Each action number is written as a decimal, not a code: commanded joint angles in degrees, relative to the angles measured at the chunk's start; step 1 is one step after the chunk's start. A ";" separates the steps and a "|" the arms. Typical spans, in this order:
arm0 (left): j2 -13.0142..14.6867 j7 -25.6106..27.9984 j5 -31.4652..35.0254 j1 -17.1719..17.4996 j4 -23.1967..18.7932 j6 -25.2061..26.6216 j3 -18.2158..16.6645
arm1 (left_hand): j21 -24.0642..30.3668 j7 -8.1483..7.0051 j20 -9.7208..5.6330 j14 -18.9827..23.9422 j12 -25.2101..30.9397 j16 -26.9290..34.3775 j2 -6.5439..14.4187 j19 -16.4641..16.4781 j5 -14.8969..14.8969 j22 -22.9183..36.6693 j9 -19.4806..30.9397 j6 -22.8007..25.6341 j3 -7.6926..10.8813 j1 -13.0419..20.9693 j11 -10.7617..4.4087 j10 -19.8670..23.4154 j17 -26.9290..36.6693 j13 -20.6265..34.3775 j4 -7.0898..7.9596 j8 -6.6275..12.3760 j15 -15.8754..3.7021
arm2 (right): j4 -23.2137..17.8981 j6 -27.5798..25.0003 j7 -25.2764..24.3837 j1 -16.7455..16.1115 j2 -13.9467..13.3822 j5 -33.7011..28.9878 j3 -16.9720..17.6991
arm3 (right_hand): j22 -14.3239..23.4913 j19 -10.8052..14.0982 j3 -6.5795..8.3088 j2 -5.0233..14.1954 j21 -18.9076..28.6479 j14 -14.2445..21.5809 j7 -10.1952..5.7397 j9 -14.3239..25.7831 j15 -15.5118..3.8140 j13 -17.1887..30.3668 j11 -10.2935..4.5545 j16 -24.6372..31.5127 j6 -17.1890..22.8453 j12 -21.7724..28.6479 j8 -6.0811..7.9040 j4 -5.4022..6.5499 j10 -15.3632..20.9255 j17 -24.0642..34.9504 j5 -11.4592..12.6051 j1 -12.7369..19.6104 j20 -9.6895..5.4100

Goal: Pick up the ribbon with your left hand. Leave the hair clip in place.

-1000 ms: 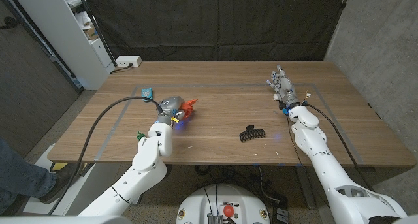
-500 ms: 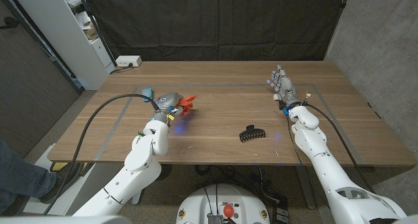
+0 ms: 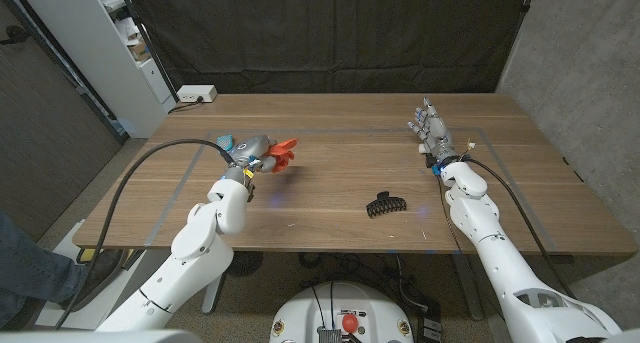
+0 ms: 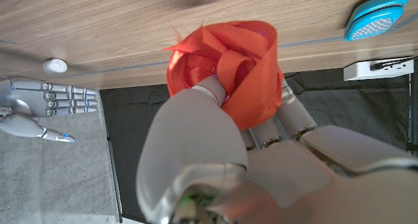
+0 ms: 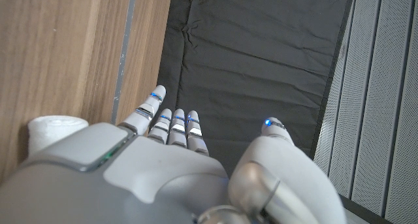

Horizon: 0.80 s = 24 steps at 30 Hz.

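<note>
**Left hand lifting the ribbon**

Over the last second the left hand (image 3: 256,151) has been carrying the ribbon (image 3: 284,152) straight up. The fingers are clenching around the single orange-red ribbon, which is bunching above the thumb (image 4: 196,129) in the left wrist view and sticking out at the hand's three o'clock side in the head view. It is hanging above the table, near the left taped line.

The right hand (image 3: 431,131) is staying where it was, at about two o'clock on the table, fingers straight and slightly apart, grasping nothing.

One black hair clip (image 3: 385,204) is lying on the table at about five o'clock from the centre, well apart from both hands. One small blue object (image 3: 224,141) is sitting just beside the left hand. No writing is readable anywhere.
</note>
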 commanded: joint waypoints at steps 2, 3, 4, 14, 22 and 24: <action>1.26 -1.67 -3.56 0.63 -2.04 -3.23 -3.79 | 0.49 0.06 -0.20 0.67 0.22 -0.03 -0.10 -0.20 0.60 0.05 0.21 0.71 0.10 -0.22 0.02 0.55 0.32 0.42 0.06 0.51 -3.00 | -0.66 -0.25 -0.58 -0.16 -0.01 -0.19 -0.30 | 0.28 0.53 -0.02 0.56 -0.20 0.47 0.17 0.13 0.11 0.31 -0.11 0.22 0.46 -0.31 -0.16 -0.19 0.44 0.15 0.31 0.06 -0.21; 1.37 -1.83 -3.67 0.60 -2.14 -3.41 -3.96 | 0.53 0.07 -0.23 0.67 0.23 -0.05 -0.12 -0.24 0.60 0.04 0.24 0.69 0.10 -0.23 0.03 0.59 0.34 0.47 0.05 0.52 -3.03 | -0.64 -0.28 -0.60 -0.13 0.01 -0.17 -0.32 | 0.28 0.54 -0.03 0.57 -0.22 0.47 0.17 0.13 0.11 0.31 -0.11 0.21 0.46 -0.31 -0.16 -0.20 0.45 0.14 0.31 0.07 -0.21; 1.46 -1.93 -3.74 0.58 -2.24 -3.56 -4.10 | 0.58 0.06 -0.22 0.68 0.19 -0.06 -0.12 -0.34 0.60 0.04 0.25 0.67 0.09 -0.26 0.03 0.52 0.39 0.54 0.06 0.51 -3.06 | -0.58 -0.23 -0.60 -0.09 0.03 -0.17 -0.35 | 0.28 0.56 -0.03 0.57 -0.24 0.52 0.17 0.13 0.04 0.31 -0.10 0.23 0.48 -0.32 -0.16 -0.20 0.45 0.14 0.31 0.08 -0.21; 2.02 -3.02 -3.19 -0.05 -3.04 -3.71 -4.86 | 1.07 0.18 -0.19 0.73 0.06 -0.32 0.03 -0.98 0.62 0.01 0.36 0.57 0.17 -0.46 0.22 0.62 0.66 1.15 0.16 0.50 -2.99 | -0.15 -0.09 -0.78 0.21 0.19 -0.26 -0.55 | 0.29 0.68 -0.04 0.62 -0.41 0.56 0.19 0.13 -0.01 0.31 -0.06 0.22 0.47 -0.33 -0.17 -0.26 0.49 0.14 0.31 0.14 -0.18; 2.37 -3.82 -2.46 -0.58 -4.37 -3.66 -5.61 | 1.61 0.32 -0.20 0.97 0.00 -0.43 0.10 -1.07 0.58 -0.03 0.32 0.72 0.02 -1.15 0.30 0.83 0.93 1.62 0.51 0.49 -2.45 | 0.48 0.14 -0.79 0.60 0.32 -0.20 -0.55 | 0.29 1.12 -0.05 0.70 -0.46 0.99 0.22 0.13 0.08 0.32 -0.18 0.36 0.54 -0.27 -0.15 -0.31 0.72 0.14 0.31 0.19 -0.26; 2.45 -4.08 -2.31 -0.75 -4.68 -3.67 -5.77 | 1.71 0.34 -0.21 1.06 0.00 -0.48 0.10 -1.12 0.59 -0.05 0.30 0.76 0.06 -1.21 0.22 0.92 0.96 1.72 0.49 0.49 -2.42 | 0.68 0.23 -0.71 0.72 0.36 -0.15 -0.55 | 0.29 1.18 -0.06 0.72 -0.47 1.01 0.23 0.13 0.10 0.32 -0.15 0.36 0.59 -0.27 -0.13 -0.31 0.72 0.15 0.31 0.18 -0.24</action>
